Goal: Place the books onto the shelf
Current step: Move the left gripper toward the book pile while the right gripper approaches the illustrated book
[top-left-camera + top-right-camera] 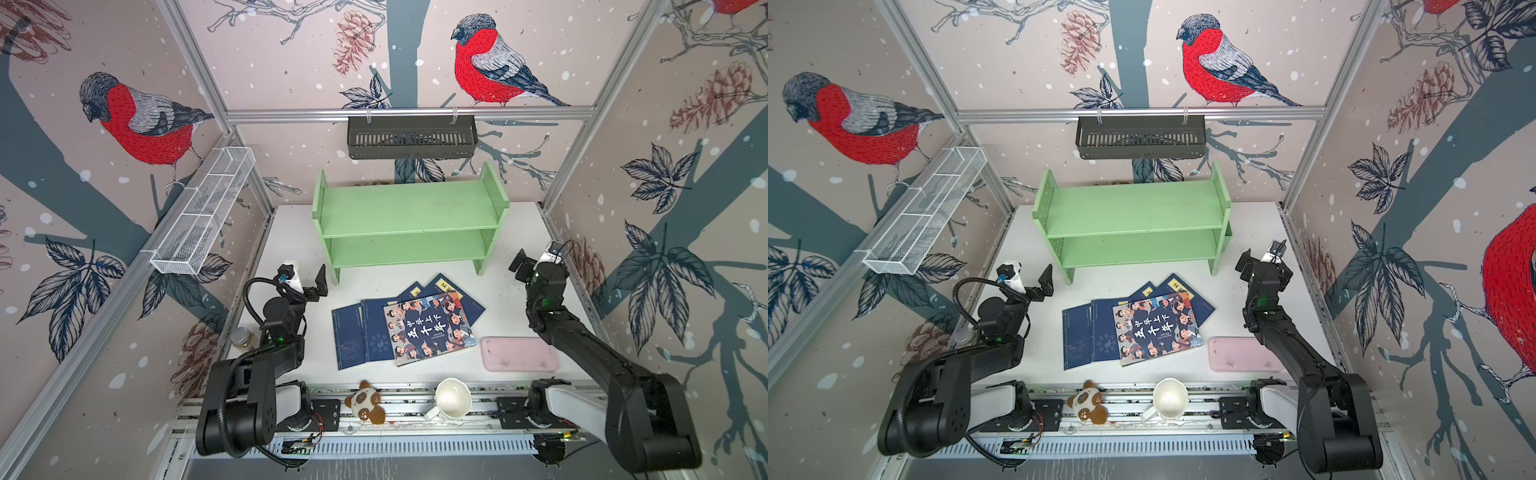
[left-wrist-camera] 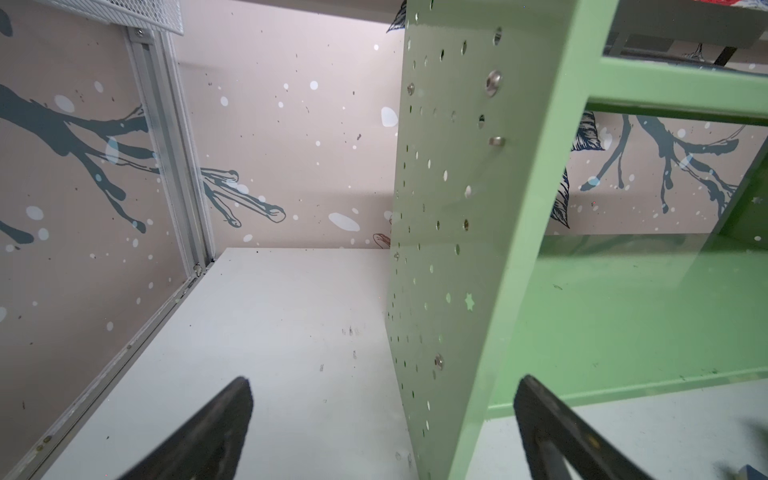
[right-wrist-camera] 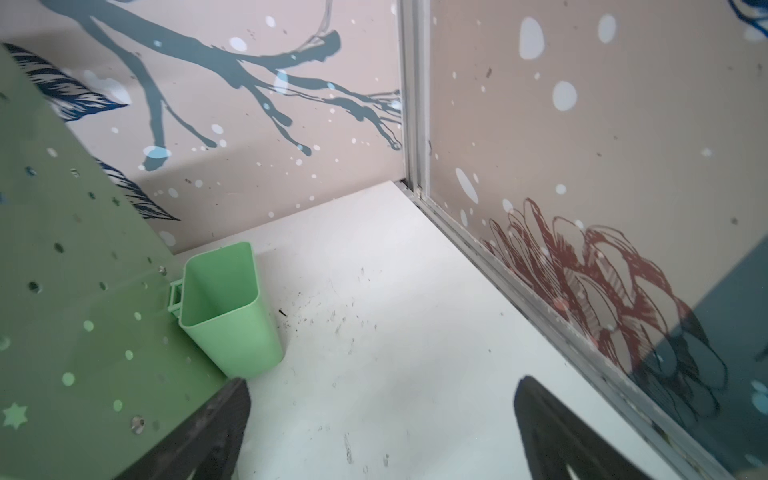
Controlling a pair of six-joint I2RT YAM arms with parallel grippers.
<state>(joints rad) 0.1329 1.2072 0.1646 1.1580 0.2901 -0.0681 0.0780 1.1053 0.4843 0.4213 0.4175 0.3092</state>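
The books lie in a loose fan on the white table, in both top views. A larger cartoon-covered book [image 1: 430,328] [image 1: 1156,328] lies on top of several navy ones [image 1: 353,338] [image 1: 1080,338]. Behind them the light green shelf [image 1: 409,212] [image 1: 1133,212] stands with both tiers bare. My left gripper [image 1: 316,286] [image 1: 1045,284] [image 2: 384,382] is open and holds nothing. It hovers by the shelf's left side panel [image 2: 457,208], left of the books. My right gripper [image 1: 520,264] [image 1: 1246,262] [image 3: 382,382] is open with nothing in it, near the shelf's right panel [image 3: 62,291].
A pink tray [image 1: 519,353] lies right of the books. A white mug [image 1: 451,399] and a plush panda [image 1: 365,403] sit on the front rail, and a small jar [image 1: 241,337] by the left arm. Black basket [image 1: 411,137], white wire basket [image 1: 203,212]; green cup [image 3: 228,307] on the shelf's side.
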